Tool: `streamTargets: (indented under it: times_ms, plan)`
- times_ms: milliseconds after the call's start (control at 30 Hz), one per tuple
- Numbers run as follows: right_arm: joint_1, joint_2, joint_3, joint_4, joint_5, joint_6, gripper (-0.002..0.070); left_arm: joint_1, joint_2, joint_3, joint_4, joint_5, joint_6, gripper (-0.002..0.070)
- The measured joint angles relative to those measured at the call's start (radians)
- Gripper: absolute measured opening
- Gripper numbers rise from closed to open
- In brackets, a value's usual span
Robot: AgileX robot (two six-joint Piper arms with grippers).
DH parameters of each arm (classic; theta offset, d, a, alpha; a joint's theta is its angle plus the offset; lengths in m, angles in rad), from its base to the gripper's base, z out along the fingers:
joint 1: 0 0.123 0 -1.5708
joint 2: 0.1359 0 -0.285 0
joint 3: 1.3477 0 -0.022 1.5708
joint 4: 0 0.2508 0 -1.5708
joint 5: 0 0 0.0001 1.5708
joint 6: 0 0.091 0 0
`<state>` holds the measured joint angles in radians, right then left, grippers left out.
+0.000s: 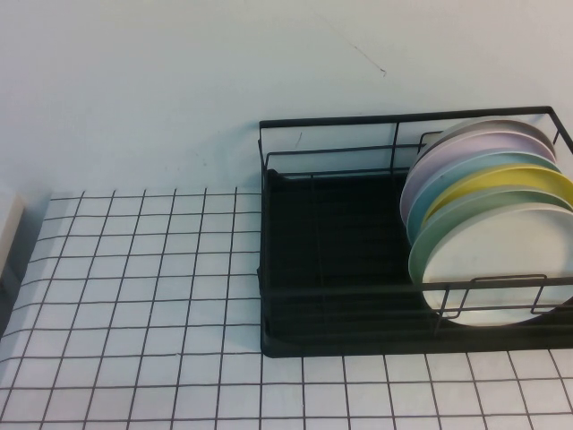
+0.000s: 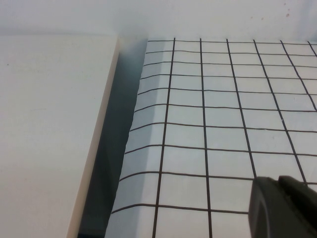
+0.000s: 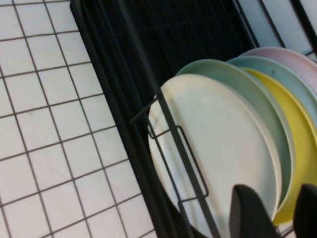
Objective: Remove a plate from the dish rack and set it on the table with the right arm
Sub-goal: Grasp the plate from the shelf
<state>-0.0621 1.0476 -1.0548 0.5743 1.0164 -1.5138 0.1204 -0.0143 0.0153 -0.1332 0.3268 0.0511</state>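
Observation:
The black wire dish rack (image 1: 340, 260) stands on the gridded table (image 1: 143, 296) at the right. Several plates stand upright in its right end. The white plate (image 1: 501, 260) is frontmost, with mint-green (image 1: 428, 240), yellow (image 1: 501, 179), blue and lilac plates behind it. In the right wrist view my right gripper (image 3: 280, 215) is open. One finger is in front of the white plate (image 3: 218, 153) and the other is over the yellow plate (image 3: 302, 148). My left gripper (image 2: 285, 208) is shut and empty over the table's left part. Neither gripper shows in the high view.
A white block (image 2: 49, 134) lies beside the table's left edge, with a dark gap between them; it also shows in the high view (image 1: 9, 224). A front wire loop (image 3: 173, 158) of the rack crosses the white plate. A pale wall rises behind the table.

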Motion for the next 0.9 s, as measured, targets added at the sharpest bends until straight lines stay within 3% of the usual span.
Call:
streamTargets:
  times_ms: [133, 400, 900]
  plan:
    - [0.0, 0.12, -0.001, 0.096, -0.047, -0.163, 0.0229, 0.0, 0.0, 0.0, 0.0, 0.0, 0.0, -0.0003]
    - [0.0, 0.307, -0.01, 0.195, -0.121, -0.4, 0.0389, 0.0, 0.0, 0.0, 0.0, 0.0, 0.0, -0.0003]
    - [0.002, 0.472, -0.079, 0.195, -0.175, -0.451, 0.0402, 0.0, 0.0, 0.0, 0.0, 0.0, 0.0, -0.0003]
